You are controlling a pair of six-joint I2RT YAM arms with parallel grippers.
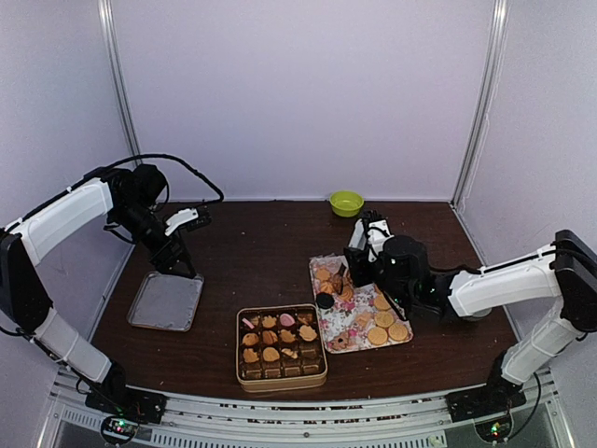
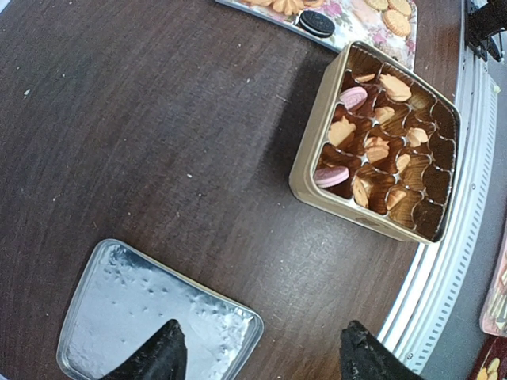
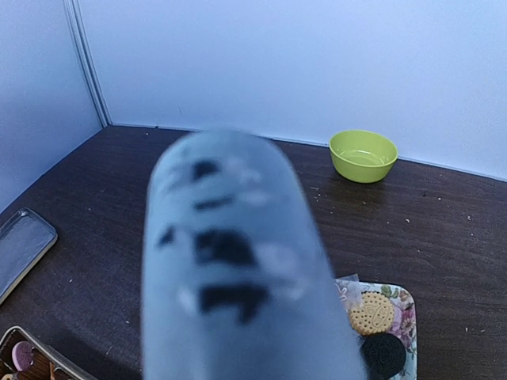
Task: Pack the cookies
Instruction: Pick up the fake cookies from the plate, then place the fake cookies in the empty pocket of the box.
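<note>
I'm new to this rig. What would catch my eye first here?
A gold tin near the front edge, part-filled with cookies. Just right of it, a floral tray holds more. A silver lid lies to the left, and a green bowl sits at the back.

Claw (image 2: pixel 265 350), tips wide apart, by a silver lid (image 2: pixel 142 309); cookies (image 2: pixel 379 147) in gold tin (image 2: pixel 311 154); floral tray (image 2: pixel 350 30) beyond
</note>
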